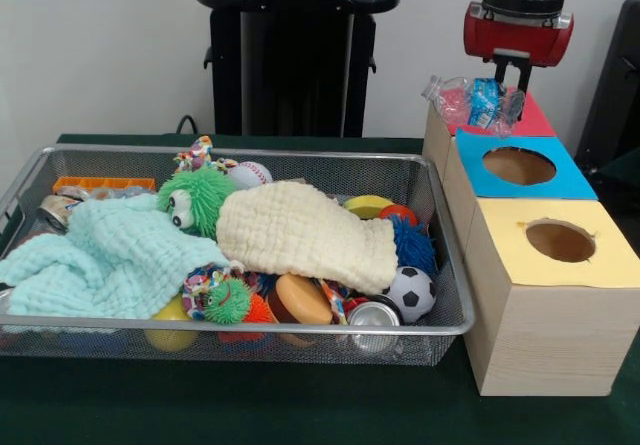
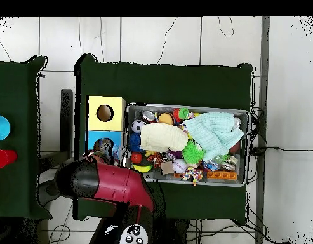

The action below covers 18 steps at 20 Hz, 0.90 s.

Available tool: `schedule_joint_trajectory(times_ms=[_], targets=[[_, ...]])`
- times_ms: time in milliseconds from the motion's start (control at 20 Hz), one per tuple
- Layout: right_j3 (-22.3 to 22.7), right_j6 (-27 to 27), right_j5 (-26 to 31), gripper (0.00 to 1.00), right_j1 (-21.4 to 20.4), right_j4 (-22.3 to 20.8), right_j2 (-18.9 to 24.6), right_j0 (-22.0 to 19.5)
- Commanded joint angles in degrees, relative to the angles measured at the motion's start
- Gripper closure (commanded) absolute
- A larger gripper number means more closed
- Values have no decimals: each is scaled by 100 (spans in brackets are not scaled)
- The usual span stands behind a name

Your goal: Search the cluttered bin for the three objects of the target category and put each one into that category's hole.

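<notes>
My gripper [image 1: 512, 87] hangs at the far right in the front view, shut on a see-through crinkled bottle [image 1: 472, 101] with bluish bits. The bottle lies sideways above the red panel [image 1: 538, 121], just behind the blue panel's round hole [image 1: 518, 166]. The wire mesh bin [image 1: 230, 327] stands to the left, full of clutter. No other bottle shows plainly in it. In the overhead view my arm [image 2: 108, 181] covers the gripper and part of the blue panel [image 2: 115, 136]; the bin [image 2: 184, 106] lies to the right of the boxes.
The yellow-panelled hole [image 1: 560, 241] is nearest the camera. The bin holds a pale green cloth [image 1: 100, 255], a cream cloth [image 1: 300, 230], a green fuzzy toy [image 1: 195, 200], a baseball [image 1: 250, 173], a small soccer ball [image 1: 410, 293] and a silver can [image 1: 372, 315].
</notes>
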Motion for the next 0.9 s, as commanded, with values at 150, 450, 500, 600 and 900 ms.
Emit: schedule_joint_trajectory(times_ms=[150,450,500,600,900], targets=[[186,1498,-332,100,-4,546,373,-197],[328,1352,-399,100,15,509,312,-170],[416,1337,-514,100,7,528,364,-203],[516,1319,-659,100,7,551,438,-251],[860,1350,-1187,100,13,633,761,-413]])
